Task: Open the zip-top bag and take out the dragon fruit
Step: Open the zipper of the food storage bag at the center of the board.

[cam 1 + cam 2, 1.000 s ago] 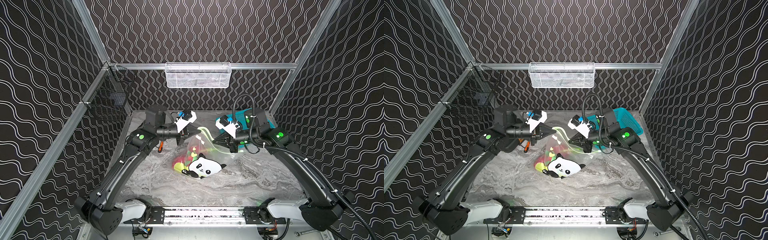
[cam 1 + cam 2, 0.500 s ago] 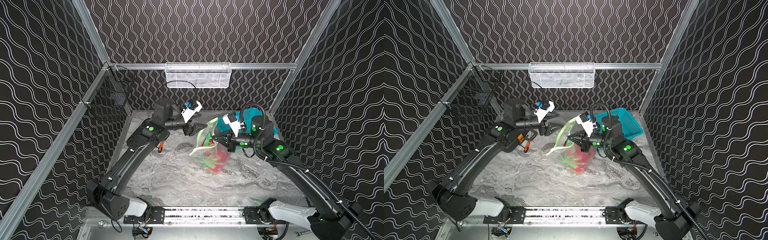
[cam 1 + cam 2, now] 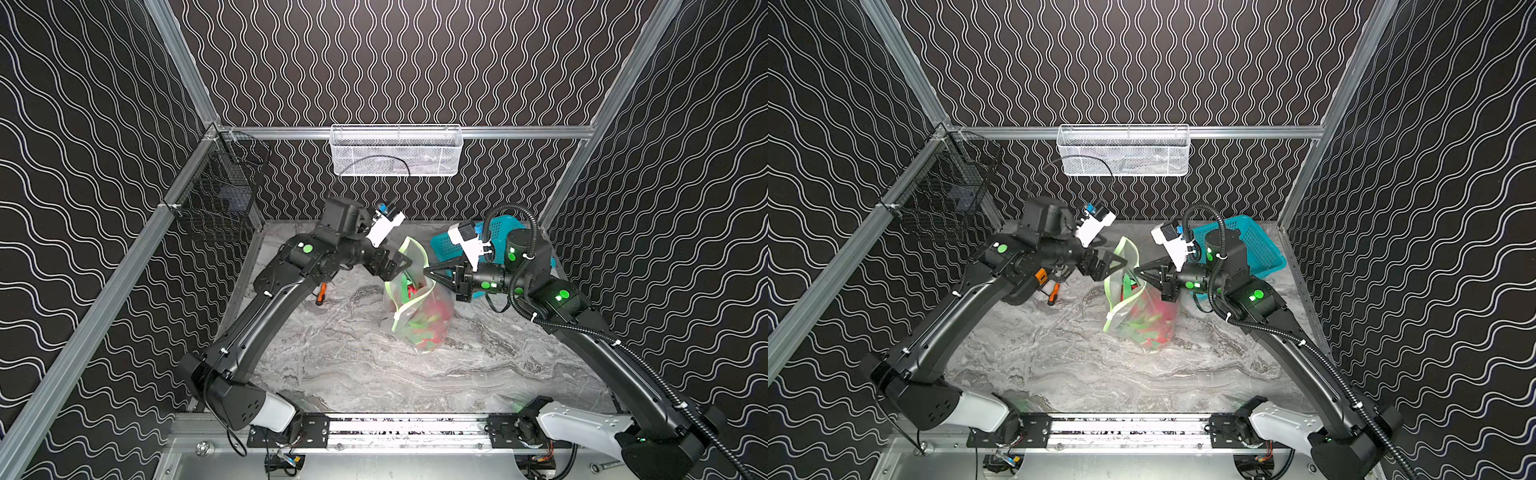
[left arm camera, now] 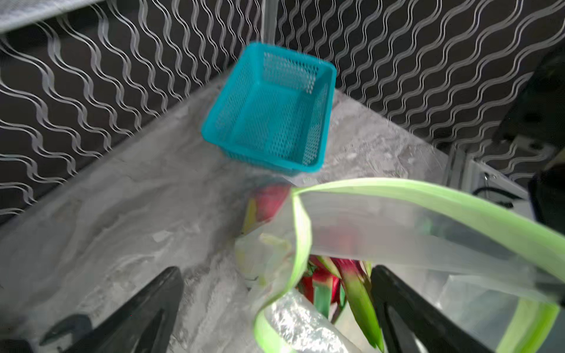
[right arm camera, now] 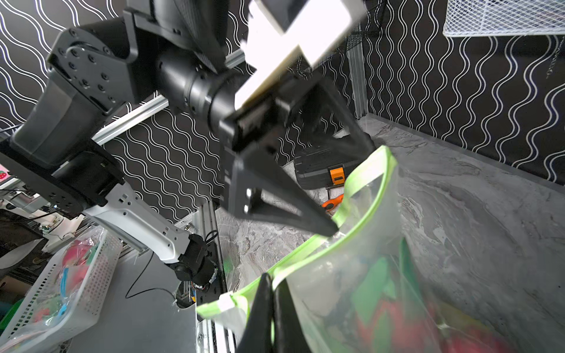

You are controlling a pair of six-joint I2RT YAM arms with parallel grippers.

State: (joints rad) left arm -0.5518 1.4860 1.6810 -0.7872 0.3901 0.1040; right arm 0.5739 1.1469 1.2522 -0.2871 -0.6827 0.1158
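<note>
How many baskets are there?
4. A white wire basket hangs at the back, a black wire basket at the left, a teal basket sits on the table, a white plastic basket stands off the table. More may be hidden.

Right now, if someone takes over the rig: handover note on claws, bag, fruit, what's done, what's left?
Left claw: open at the bag's mouth, holding nothing.
Right claw: shut on the bag's green zip lip.
Zip-top bag: standing on the table, mouth open.
Dragon fruit: inside the bag.
Done: bag opened.
Left: probably reach in with the left claw and lift the fruit out.
</note>
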